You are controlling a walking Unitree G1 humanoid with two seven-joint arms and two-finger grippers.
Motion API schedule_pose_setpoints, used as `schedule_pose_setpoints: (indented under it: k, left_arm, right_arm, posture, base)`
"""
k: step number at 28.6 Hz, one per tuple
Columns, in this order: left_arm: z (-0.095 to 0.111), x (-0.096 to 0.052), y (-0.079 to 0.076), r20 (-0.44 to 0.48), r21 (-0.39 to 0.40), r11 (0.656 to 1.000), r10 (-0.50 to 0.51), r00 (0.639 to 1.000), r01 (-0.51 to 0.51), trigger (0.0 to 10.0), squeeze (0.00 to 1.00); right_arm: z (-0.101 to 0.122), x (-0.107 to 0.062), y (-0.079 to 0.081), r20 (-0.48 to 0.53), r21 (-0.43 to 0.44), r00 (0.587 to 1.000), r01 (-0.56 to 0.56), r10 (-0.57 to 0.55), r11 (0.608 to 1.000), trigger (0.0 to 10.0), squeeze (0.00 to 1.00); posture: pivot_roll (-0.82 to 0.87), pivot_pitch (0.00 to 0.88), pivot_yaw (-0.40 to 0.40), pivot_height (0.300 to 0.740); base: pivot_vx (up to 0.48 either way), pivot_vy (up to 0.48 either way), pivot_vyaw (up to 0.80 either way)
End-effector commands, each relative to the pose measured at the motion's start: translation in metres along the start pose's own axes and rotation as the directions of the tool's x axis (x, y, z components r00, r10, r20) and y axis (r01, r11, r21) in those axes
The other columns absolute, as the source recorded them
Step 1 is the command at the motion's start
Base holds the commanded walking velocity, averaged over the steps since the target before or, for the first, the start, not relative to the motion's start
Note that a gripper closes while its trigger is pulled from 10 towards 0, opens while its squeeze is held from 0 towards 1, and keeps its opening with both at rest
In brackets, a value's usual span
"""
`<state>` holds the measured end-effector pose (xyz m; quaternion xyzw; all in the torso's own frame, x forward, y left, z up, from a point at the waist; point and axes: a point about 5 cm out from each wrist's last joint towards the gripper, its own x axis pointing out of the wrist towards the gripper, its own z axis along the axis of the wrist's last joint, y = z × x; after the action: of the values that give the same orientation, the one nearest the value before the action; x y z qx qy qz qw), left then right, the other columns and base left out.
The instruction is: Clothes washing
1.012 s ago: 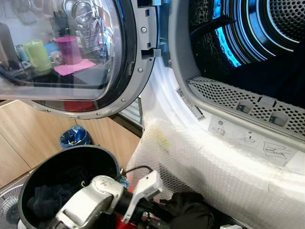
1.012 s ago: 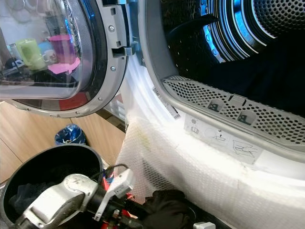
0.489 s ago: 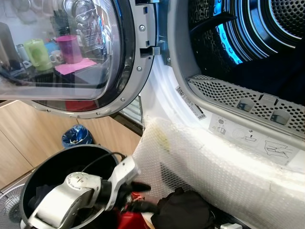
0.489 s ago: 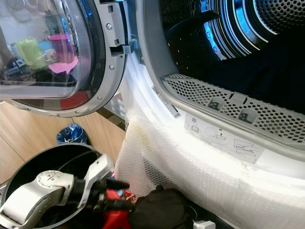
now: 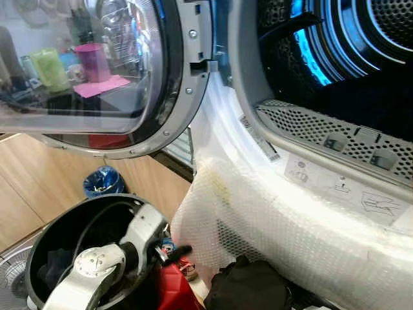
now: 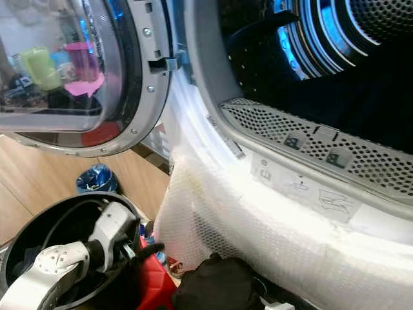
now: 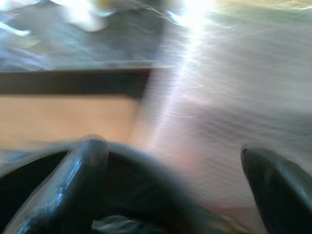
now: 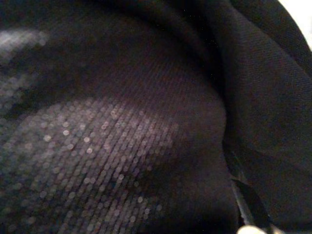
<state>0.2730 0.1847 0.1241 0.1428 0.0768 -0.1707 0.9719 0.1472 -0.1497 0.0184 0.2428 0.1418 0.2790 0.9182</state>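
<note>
A black garment is bunched up at the bottom centre, below the bubble-wrapped front of the washing machine. In the right wrist view black cloth lies pressed over my right gripper, and one of its fingertips peeks out from under it. My left gripper hangs open over the rim of the black laundry basket, a little left of the garment, with nothing between its fingers. Dark clothes lie in the basket and inside the lit drum.
The round glass door stands open to the left, above the basket. A red container sits between basket and garment. A blue bag lies by the wooden cabinets. A fan is at the far lower left.
My left arm has drawn back leftward, over the basket, and its gripper has moved away from the black garment. The garment stays bunched at the bottom centre.
</note>
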Motion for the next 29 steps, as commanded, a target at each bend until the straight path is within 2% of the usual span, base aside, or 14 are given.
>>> schedule_pose_setpoints:
  k: [1, 3, 6, 11, 15, 16, 20, 21, 23, 24, 25, 27, 28, 29]
  left_arm:
    - [-0.015, -0.007, 0.018, -0.011, 0.033, 0.984, 0.173, 0.985, -0.173, 10.0, 0.00]
    - [-0.019, -0.008, 0.022, -0.009, 0.062, 0.974, 0.217, 0.976, -0.216, 10.0, 0.00]
    - [-0.020, -0.008, 0.024, 0.030, 0.052, 0.965, 0.255, 0.967, -0.256, 10.0, 0.00]
    - [-0.023, -0.004, 0.010, 0.051, 0.076, 0.973, 0.214, 0.975, -0.217, 10.0, 0.00]
    - [-0.027, 0.000, 0.005, 0.068, 0.075, 0.973, 0.214, 0.975, -0.218, 10.0, 0.00]
    - [-0.026, 0.001, 0.003, 0.083, 0.083, 0.972, 0.211, 0.974, -0.218, 10.0, 0.00]
    - [-0.027, 0.003, 0.002, 0.091, 0.081, 0.972, 0.211, 0.973, -0.218, 10.0, 0.00]
    - [-0.027, 0.004, 0.002, 0.092, 0.079, 0.973, 0.209, 0.974, -0.217, 10.0, 0.00]
    - [-0.028, 0.006, -0.001, 0.096, 0.081, 0.976, 0.194, 0.976, -0.202, 10.0, 0.00]
    - [-0.028, 0.006, -0.001, 0.096, 0.081, 0.976, 0.194, 0.976, -0.202, 10.0, 0.00]
    - [-0.028, 0.007, -0.003, 0.098, 0.092, 0.977, 0.184, 0.978, -0.193, 10.0, 0.00]
    - [-0.028, 0.008, -0.005, 0.104, 0.092, 0.978, 0.176, 0.979, -0.185, 10.0, 0.00]
    - [-0.029, 0.009, -0.007, 0.110, 0.092, 0.980, 0.166, 0.980, -0.177, 10.0, 0.00]
    - [-0.029, 0.009, -0.008, 0.110, 0.090, 0.980, 0.167, 0.980, -0.177, 10.0, 0.00]
  right_arm:
    - [0.009, 0.001, 0.007, 0.013, -0.024, 1.000, -0.017, 0.018, 1.000, 0.0, 0.00]
    - [0.014, 0.000, 0.012, 0.019, -0.038, 0.999, -0.026, 0.027, 0.999, 0.0, 0.00]
    - [0.025, -0.003, 0.030, 0.027, -0.096, 0.994, -0.102, 0.105, 0.990, 0.0, 0.00]
    - [0.057, -0.003, 0.061, 0.084, -0.181, 0.975, -0.186, 0.204, 0.966, 0.0, 0.00]
    - [0.079, -0.007, 0.075, 0.146, -0.222, 0.955, -0.221, 0.256, 0.950, 0.0, 0.00]
    - [0.097, -0.011, 0.089, 0.200, -0.265, 0.932, -0.245, 0.302, 0.933, 0.0, 0.00]
    - [0.112, -0.016, 0.100, 0.245, -0.302, 0.907, -0.263, 0.341, 0.917, 0.0, 0.00]
    - [0.122, -0.017, 0.105, 0.283, -0.319, 0.889, -0.268, 0.361, 0.909, 0.0, 0.00]
    - [0.153, -0.022, 0.118, 0.401, -0.373, 0.812, -0.278, 0.425, 0.885, 0.0, 0.00]
    - [0.153, -0.022, 0.118, 0.401, -0.373, 0.812, -0.278, 0.425, 0.885, 0.0, 0.00]
    - [0.168, -0.023, 0.123, 0.448, -0.408, 0.766, -0.283, 0.460, 0.868, 0.0, 0.00]
    - [0.174, -0.023, 0.125, 0.459, -0.422, 0.753, -0.283, 0.472, 0.861, 0.0, 0.00]
    - [0.190, -0.024, 0.129, 0.486, -0.457, 0.712, -0.286, 0.506, 0.842, 0.0, 0.00]
    - [0.195, -0.025, 0.131, 0.496, -0.468, 0.696, -0.290, 0.520, 0.835, 0.0, 0.00]
  posture:
    - [0.17, 0.065, 0.034, 0.740]
    - [0.17, 0.067, 0.030, 0.740]
    - [0.15, 0.066, 0.027, 0.740]
    - [0.14, 0.064, 0.022, 0.740]
    - [0.14, 0.062, 0.020, 0.740]
    - [0.13, 0.057, 0.018, 0.740]
    - [0.12, 0.051, 0.016, 0.740]
    - [0.12, 0.047, 0.018, 0.740]
    - [0.12, 0.047, 0.017, 0.740]
    - [0.12, 0.047, 0.017, 0.740]
    - [0.11, 0.034, 0.014, 0.740]
    - [0.11, 0.034, 0.014, 0.740]
    - [0.11, 0.026, 0.007, 0.740]
    - [0.11, 0.026, 0.007, 0.740]
  base:
    - [0.000, 0.000, 0.00]
    - [0.000, 0.000, 0.00]
    - [0.000, 0.000, 0.00]
    - [0.000, 0.000, 0.00]
    - [0.000, 0.000, 0.00]
    - [0.000, 0.000, 0.00]
    - [0.000, 0.000, 0.00]
    - [0.000, 0.000, 0.00]
    - [0.000, 0.000, 0.00]
    - [0.000, 0.000, 0.00]
    - [0.000, 0.000, 0.00]
    - [0.000, 0.000, 0.00]
    - [0.000, 0.000, 0.00]
    - [0.000, 0.000, 0.00]
